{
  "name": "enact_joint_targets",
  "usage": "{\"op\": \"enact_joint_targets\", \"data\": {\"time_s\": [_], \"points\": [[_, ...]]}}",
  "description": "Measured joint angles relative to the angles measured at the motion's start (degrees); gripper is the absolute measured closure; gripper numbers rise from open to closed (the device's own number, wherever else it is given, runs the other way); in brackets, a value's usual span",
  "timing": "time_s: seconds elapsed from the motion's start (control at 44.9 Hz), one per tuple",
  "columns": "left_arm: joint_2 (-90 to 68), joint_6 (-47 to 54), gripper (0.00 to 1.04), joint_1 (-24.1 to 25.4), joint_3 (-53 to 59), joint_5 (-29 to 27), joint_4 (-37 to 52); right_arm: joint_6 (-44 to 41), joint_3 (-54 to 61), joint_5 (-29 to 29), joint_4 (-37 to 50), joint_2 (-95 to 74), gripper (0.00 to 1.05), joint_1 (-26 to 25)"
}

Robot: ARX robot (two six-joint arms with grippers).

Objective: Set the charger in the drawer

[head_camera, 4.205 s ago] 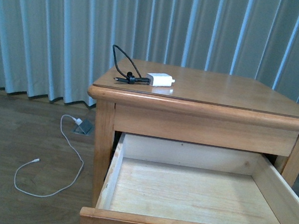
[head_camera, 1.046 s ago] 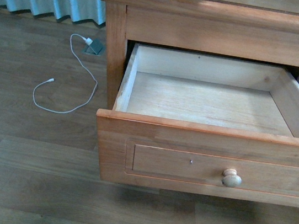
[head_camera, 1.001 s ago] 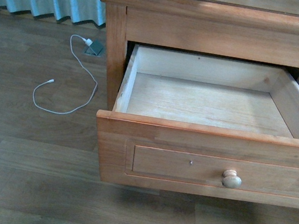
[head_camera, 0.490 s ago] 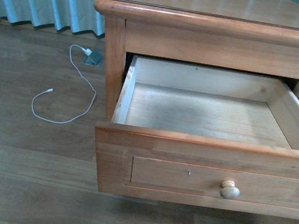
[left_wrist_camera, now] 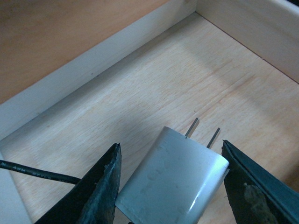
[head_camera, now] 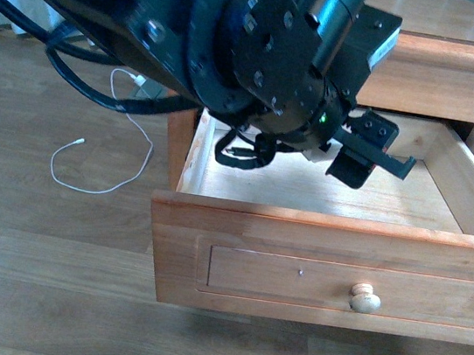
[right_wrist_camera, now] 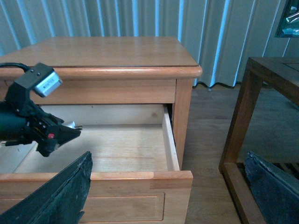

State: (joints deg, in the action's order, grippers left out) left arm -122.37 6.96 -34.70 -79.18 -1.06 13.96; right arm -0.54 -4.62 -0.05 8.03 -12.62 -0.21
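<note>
The upper drawer point(head_camera: 301, 224) stands pulled open, with a round knob point(head_camera: 366, 299) on its front. My left gripper point(head_camera: 367, 165) reaches down into it and is shut on the charger point(left_wrist_camera: 170, 182), a white block with its two prongs pointing away. The left fingers point(left_wrist_camera: 100, 191) press both sides of the block, which hangs a little above the drawer's pale floor point(left_wrist_camera: 154, 88). The charger's black cable point(head_camera: 240, 156) hangs looped inside the drawer's left part. My right gripper point(right_wrist_camera: 168, 196) is open and empty in front of the drawer point(right_wrist_camera: 170, 140), from where my left gripper point(right_wrist_camera: 60, 133) shows inside.
The cabinet top point(right_wrist_camera: 107, 51) is bare wood. A thin white cable point(head_camera: 97, 167) lies on the floor left of the cabinet. A dark wooden frame point(right_wrist_camera: 243, 116) stands right of it. Pale curtains point(right_wrist_camera: 140, 18) hang behind. My left arm point(head_camera: 197, 22) fills the upper front view.
My left arm, only at the top edge of the front view before, has come down from the cabinet top into the open drawer with the charger in its grip. The drawer has stayed open.
</note>
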Motion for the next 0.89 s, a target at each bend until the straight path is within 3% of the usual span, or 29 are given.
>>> {"op": "enact_joint_targets", "data": {"time_s": [0.045, 0.2, 0.289, 0.623, 0.89], "points": [[-2.2, -0.7, 0.46, -0.4, -1.7, -0.9, 0.0, 0.0, 0.0, 0.0, 0.0, 0.0, 0.08, 0.0], [-4.6, -0.7, 0.17, -1.5, -4.6, -5.4, -1.9, 0.0, 0.0, 0.0, 0.0, 0.0, 0.08, 0.0], [-3.6, -0.8, 0.05, -1.7, -4.3, -6.7, -0.6, 0.0, 0.0, 0.0, 0.0, 0.0, 0.08, 0.0], [15.3, -0.5, 0.06, -0.2, 4.3, -16.6, 4.7, 0.0, 0.0, 0.0, 0.0, 0.0, 0.08, 0.0], [47.4, 1.2, 0.06, 7.3, 24.9, -29.2, 6.4, 0.0, 0.0, 0.0, 0.0, 0.0, 0.08, 0.0]]}}
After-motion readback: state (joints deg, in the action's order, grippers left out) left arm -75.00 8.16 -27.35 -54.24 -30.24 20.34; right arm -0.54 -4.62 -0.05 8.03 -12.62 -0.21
